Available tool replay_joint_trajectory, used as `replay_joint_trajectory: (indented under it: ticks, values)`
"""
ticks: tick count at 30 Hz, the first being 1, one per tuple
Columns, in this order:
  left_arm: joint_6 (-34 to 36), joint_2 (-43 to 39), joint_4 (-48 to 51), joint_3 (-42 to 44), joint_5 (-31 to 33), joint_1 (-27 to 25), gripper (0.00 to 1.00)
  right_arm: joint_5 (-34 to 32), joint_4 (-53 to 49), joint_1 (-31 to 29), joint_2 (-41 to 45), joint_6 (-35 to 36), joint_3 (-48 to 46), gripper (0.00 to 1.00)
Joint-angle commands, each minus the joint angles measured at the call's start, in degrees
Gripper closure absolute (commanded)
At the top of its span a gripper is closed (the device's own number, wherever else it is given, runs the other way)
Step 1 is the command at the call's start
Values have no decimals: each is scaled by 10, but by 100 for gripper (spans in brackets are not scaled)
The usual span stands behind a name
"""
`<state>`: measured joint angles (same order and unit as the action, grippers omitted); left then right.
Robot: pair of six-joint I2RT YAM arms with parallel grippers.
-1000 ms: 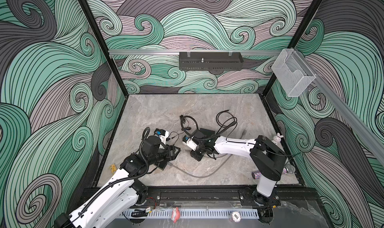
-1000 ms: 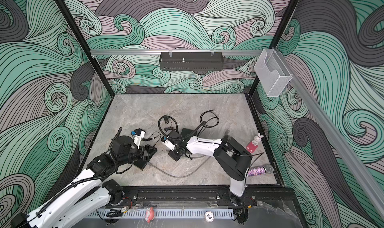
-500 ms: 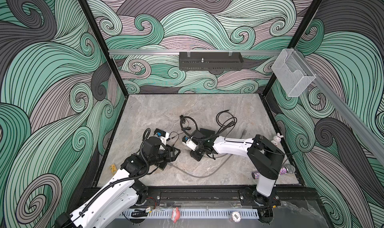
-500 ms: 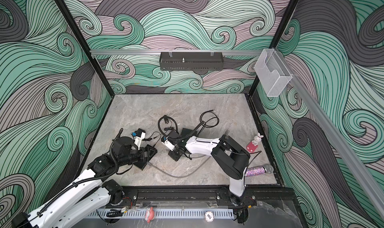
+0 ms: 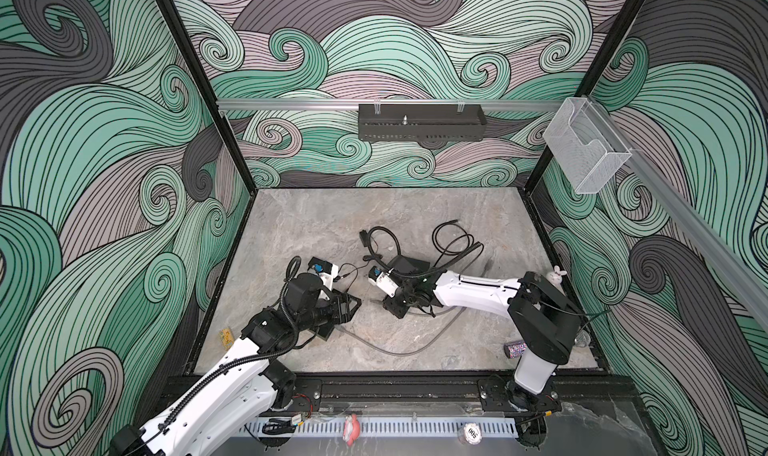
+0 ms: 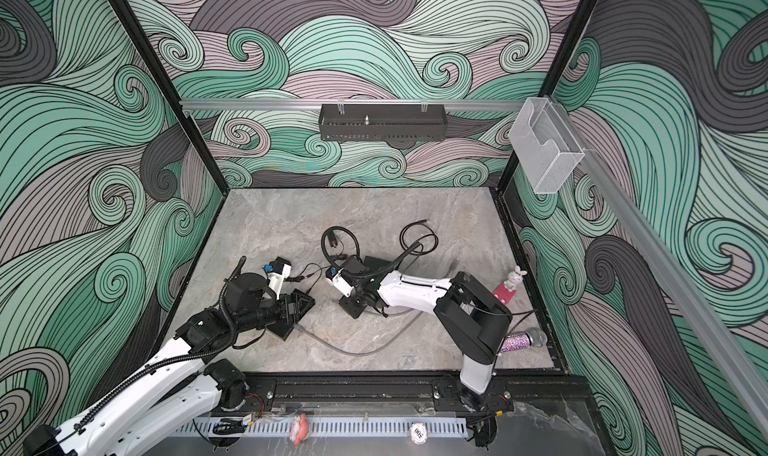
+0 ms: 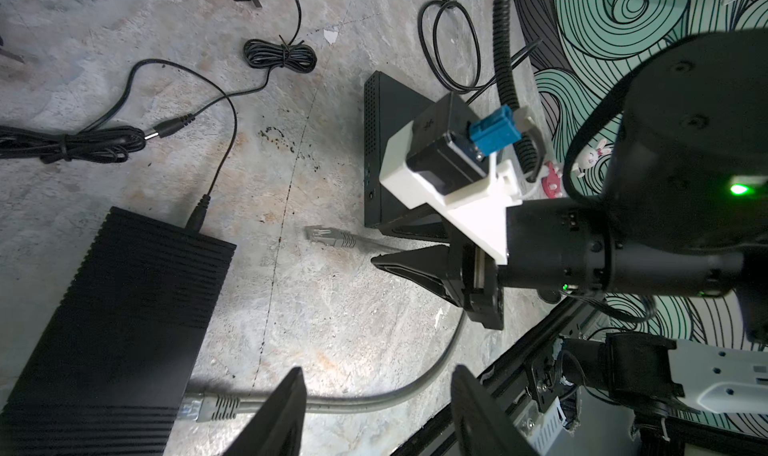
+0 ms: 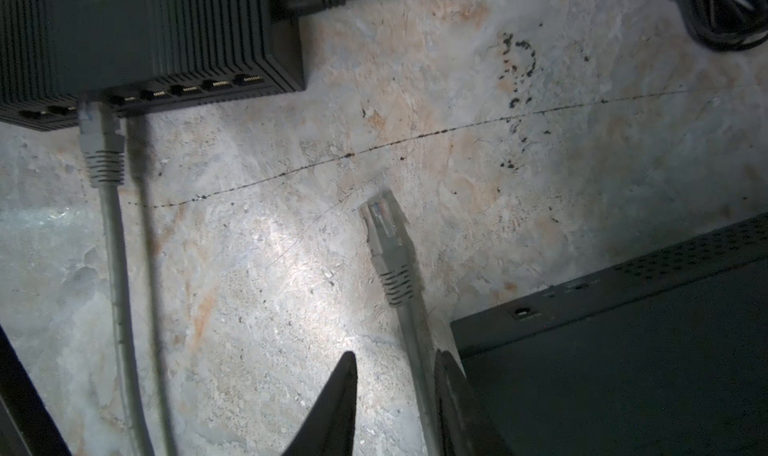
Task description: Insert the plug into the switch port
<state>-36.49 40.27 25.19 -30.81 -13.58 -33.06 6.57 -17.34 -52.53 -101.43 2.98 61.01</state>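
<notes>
The black ribbed switch (image 8: 145, 29) shows a row of ports, and one grey plug (image 8: 99, 142) sits in one of them. Its grey cable (image 5: 399, 352) curves across the table to a second, free plug (image 8: 384, 233) lying flat on the stone. My right gripper (image 8: 395, 356) is open and straddles the cable just behind that free plug, the cable close against one finger. My left gripper (image 7: 378, 381) is open above the cable beside the switch (image 7: 116, 308), with nothing held. In both top views the grippers (image 5: 351, 304) (image 5: 384, 304) face each other.
A flat black box (image 8: 623, 370) lies right beside my right gripper. A black power lead (image 7: 197, 217) enters the switch, and bundled black cords (image 7: 278, 54) lie farther back. A pink bunny figure (image 5: 555, 277) and a glitter microphone (image 6: 523, 340) sit by the right wall.
The right arm's elbow has shifted slightly. Both grippers and the cable stay where they were.
</notes>
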Motion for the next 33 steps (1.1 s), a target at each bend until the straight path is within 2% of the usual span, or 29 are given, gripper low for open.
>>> replay_joint_trajectory:
  ticks: [1,11,21,28,29,33]
  values:
    - [1,-3,-7,1,-6,3,42,19,-3,6,-19,4,5,66]
    - [1,-7,-2,0,-5,3,42,43,-19,8,-68,11,38,67]
    - [0,-3,-5,0,-6,3,42,57,-2,7,-47,8,10,76]
    - [-2,1,-10,0,-11,3,43,77,13,7,-32,3,-17,77]
    - [-3,1,-12,1,-12,3,43,83,19,8,-29,2,-21,78]
    - [-4,-1,-16,0,-17,3,43,95,28,7,-19,6,-32,97]
